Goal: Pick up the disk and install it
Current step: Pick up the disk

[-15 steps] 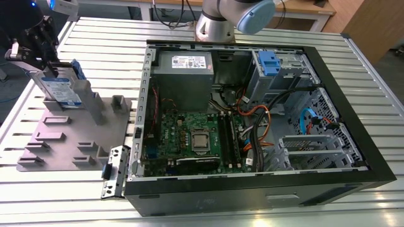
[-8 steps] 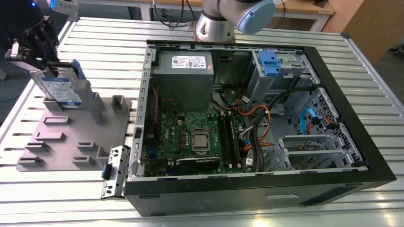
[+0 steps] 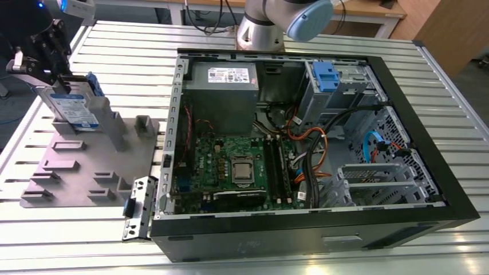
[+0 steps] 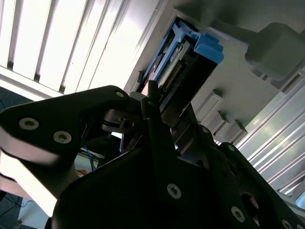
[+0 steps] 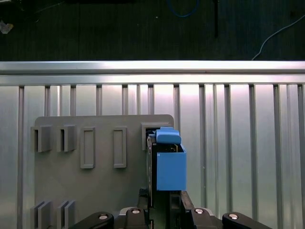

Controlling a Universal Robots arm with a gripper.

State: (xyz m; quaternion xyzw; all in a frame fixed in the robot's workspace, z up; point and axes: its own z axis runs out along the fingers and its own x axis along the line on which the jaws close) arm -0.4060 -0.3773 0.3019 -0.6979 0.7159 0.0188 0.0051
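Item 1, work surface: a slatted aluminium table (image 3: 77, 240). A grey fixture plate (image 3: 84, 172) lies flat on it, near the table edge on the exterior view's left. An open computer case (image 3: 306, 235) lies just beside the plate, on the exterior view's right.

Item 2, the disk (image 3: 77, 110): it stands upright on edge in a slot of the fixture plate, at the plate's far corner on the exterior view's left. Its white-and-blue label faces the exterior camera. In the first wrist view I see the disk (image 5: 169, 167) edge-on, its blue carrier frame towards me, seated in the end slot of the row next to the plate's edge. The neighbouring slots in that row hold nothing.

Item 3, my gripper (image 3: 63, 85): it is directly above the disk, at the disk's upper edge. In the second wrist view my gripper (image 4: 167, 114) straddles the end of the disk (image 4: 190, 67). I cannot tell whether my jaws are clamped on it or only bracket it.

Item 4, the case: a grey power supply (image 3: 223, 77) sits at its far wall, with a green motherboard (image 3: 237, 166) below it. A blue-fronted drive bay (image 3: 324, 77) sits in the far corner on the exterior view's right.
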